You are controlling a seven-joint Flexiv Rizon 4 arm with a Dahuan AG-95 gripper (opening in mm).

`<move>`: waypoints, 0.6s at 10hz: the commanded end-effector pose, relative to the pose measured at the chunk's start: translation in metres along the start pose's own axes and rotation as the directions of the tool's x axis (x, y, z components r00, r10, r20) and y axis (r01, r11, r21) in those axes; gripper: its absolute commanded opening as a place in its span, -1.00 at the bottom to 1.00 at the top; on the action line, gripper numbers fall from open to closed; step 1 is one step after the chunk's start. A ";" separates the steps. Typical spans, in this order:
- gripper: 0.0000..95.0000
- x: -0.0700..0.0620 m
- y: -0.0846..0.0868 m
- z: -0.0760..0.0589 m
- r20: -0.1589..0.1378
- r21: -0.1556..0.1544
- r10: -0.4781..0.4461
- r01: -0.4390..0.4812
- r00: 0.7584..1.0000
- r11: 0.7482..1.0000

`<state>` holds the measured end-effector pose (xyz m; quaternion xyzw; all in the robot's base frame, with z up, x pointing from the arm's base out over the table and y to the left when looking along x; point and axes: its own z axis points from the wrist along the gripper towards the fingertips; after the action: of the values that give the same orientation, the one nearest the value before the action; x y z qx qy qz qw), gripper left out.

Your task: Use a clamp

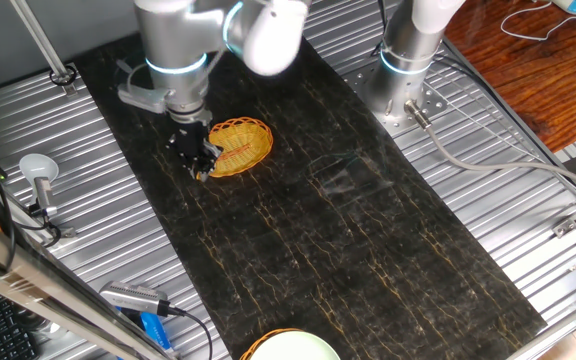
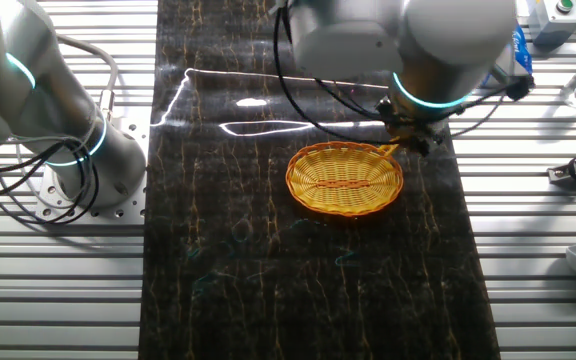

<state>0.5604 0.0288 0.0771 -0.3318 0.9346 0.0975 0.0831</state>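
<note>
We see the gripper (image 1: 201,160) lowered close to the worktop (image 1: 368,260), at the rim of an oval woven basket (image 1: 240,146). A small yellow-orange piece shows at its tips, and this looks like the clamp (image 1: 206,171), though it is too small for us to be sure of its shape. In the other fixed view the clamp (image 2: 389,150) sits just off the basket (image 2: 344,178) rim, right under the gripper (image 2: 410,138). We cannot tell how wide the fingers stand or whether they truly grip it.

The worktop is a dark, marbled mat with thin gold veins, glossy enough to catch bright streaks of light. Ribbed metal panels (image 1: 88,210) flank it on both sides of the gripper. Beyond the gripper stands a second arm's grey base (image 1: 408,70), with cables trailing over the metal. Farther off, wooden floor (image 1: 538,60) shows at the corner.
</note>
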 end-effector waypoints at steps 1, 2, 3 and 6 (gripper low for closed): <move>-1.00 0.002 0.001 0.001 0.029 -0.043 0.036 -0.034 0.999 0.998; -1.00 0.002 0.001 0.001 0.046 -0.070 0.048 -0.044 0.998 0.997; -1.00 0.002 0.001 0.001 0.050 -0.078 0.043 -0.039 0.998 0.996; -1.00 -0.002 0.001 0.001 0.068 -0.112 0.057 -0.050 0.996 0.992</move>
<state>0.5615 0.0312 0.0767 -0.3073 0.9323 0.1646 0.0961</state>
